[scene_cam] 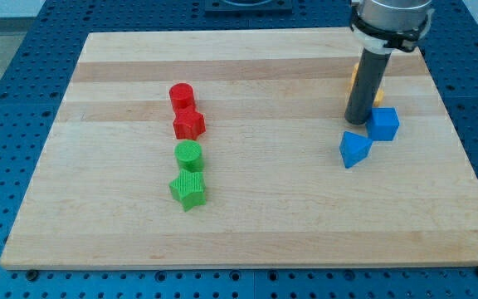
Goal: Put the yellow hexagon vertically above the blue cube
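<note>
The blue cube sits at the view's right on the wooden board. A yellow block, mostly hidden behind the rod, lies just above the cube toward the view's top; its shape cannot be made out. My tip rests on the board just left of the blue cube and just below the yellow block, close to both. A second blue block, wedge-like, lies below my tip.
A red cylinder and a red star-like block stand at the board's centre left. A green cylinder and a green star-like block lie below them. The board lies on a blue perforated table.
</note>
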Robot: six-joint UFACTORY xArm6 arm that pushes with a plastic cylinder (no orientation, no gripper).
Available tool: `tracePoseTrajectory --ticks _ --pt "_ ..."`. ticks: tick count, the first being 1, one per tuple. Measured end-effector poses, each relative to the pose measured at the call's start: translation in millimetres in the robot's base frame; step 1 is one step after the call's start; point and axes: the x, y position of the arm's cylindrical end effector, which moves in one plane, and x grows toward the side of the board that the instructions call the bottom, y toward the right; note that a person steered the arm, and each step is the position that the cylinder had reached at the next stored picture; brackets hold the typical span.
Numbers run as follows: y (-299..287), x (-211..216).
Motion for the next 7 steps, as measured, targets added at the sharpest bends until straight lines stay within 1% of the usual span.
tracePoseTrajectory --ticks 2,3,4,5,7 --pt "-3 0" --pt "-28 -3" --pt "-33 -17" --pt "-32 -26" --pt "-27 -28"
